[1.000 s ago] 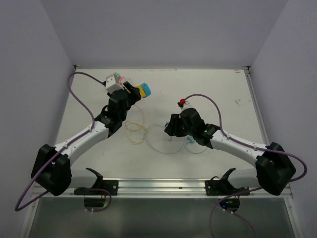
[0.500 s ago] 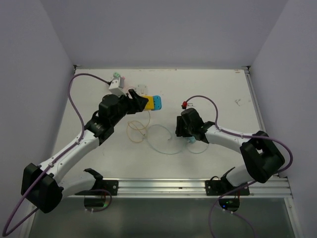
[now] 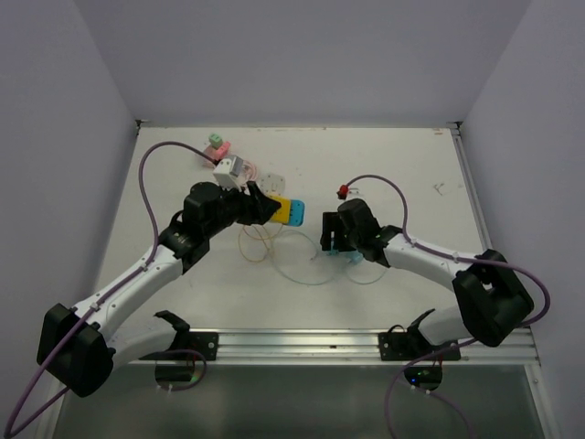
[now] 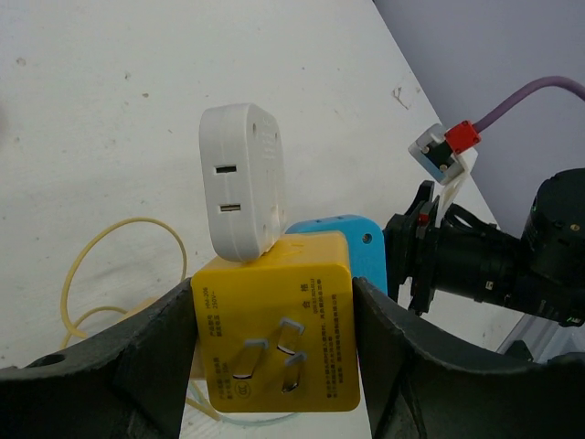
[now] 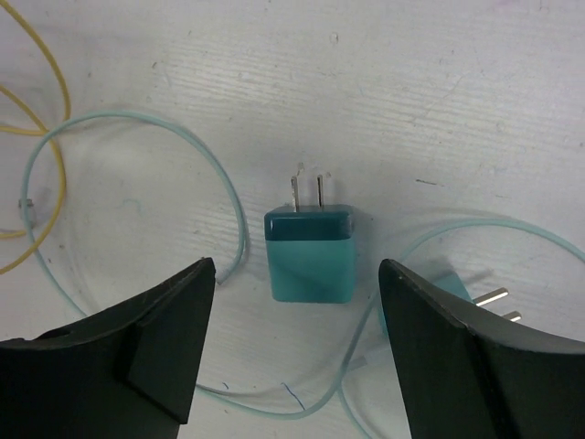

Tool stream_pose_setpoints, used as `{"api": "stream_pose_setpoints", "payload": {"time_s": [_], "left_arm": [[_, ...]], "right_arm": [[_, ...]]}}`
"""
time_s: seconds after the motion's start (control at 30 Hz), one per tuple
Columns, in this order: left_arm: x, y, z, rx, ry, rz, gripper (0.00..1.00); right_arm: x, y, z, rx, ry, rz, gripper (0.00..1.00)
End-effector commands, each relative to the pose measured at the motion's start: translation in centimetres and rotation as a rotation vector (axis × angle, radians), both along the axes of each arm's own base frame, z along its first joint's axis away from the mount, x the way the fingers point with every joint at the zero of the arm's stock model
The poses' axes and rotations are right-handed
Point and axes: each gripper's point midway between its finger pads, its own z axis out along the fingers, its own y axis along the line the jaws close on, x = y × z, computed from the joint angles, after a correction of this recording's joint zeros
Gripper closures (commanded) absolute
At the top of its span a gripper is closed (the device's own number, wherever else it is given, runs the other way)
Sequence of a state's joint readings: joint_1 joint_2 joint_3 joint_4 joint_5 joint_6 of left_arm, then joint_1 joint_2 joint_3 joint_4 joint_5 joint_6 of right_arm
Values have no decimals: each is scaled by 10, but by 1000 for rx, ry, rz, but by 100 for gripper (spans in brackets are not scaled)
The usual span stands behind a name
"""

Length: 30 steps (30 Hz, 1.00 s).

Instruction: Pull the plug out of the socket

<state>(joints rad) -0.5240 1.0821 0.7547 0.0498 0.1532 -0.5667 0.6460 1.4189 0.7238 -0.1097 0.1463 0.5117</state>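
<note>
While the left arm swings its load in from the far left toward the middle of the table (image 3: pixel 411 174), the right gripper (image 3: pixel 329 236) goes from a narrow clasp to fingers spread wide, with nothing in them. That reads as a release: a plug looks to be out and laid down, and the right arm is free for another pull.

Left gripper (image 3: pixel 267 208) is clamped on the yellow socket block (image 4: pixel 274 338), one finger on each side face, holding it off the table and presenting it toward the right arm. A blue section (image 4: pixel 352 242) is joined to the block's far side. White adapter (image 4: pixel 242 178) stands on the block, apparently plugged in, so the job is probably not finished.

Teal plug (image 5: pixel 311 256) lies flat on the table right of centre, directly under the right gripper and touched by neither finger. It is a small squarish body, darker at the top, with two flat prongs pointing far. A thin teal cable (image 5: pixel 164 137) loops loosely to its left, beside a yellow one (image 4: pixel 101 247)
</note>
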Motion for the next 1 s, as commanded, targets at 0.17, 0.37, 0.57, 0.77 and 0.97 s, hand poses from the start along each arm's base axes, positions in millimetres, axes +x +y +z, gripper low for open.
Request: {"api": "stream_pose_setpoints", "payload": {"time_s": [0.17,0.37,0.57,0.77,0.97], "left_arm": [[-4,-15,29,13,-173,-139,100],[-6,-13,18,91,-192,-182,100],[-11,-22,11,97,-182,-253,100],[-15,-30,10,82,-178,-308,100],[-17,-36,13,74,-187,-342,100]], "right_arm": [[-4,5,40,84,-62,16,19],[-2,21,102,208,-131,47,11],[7,40,171,341,-209,70,1],[9,67,203,491,-169,85,1],[26,73,211,596,-145,-52,1]]}}
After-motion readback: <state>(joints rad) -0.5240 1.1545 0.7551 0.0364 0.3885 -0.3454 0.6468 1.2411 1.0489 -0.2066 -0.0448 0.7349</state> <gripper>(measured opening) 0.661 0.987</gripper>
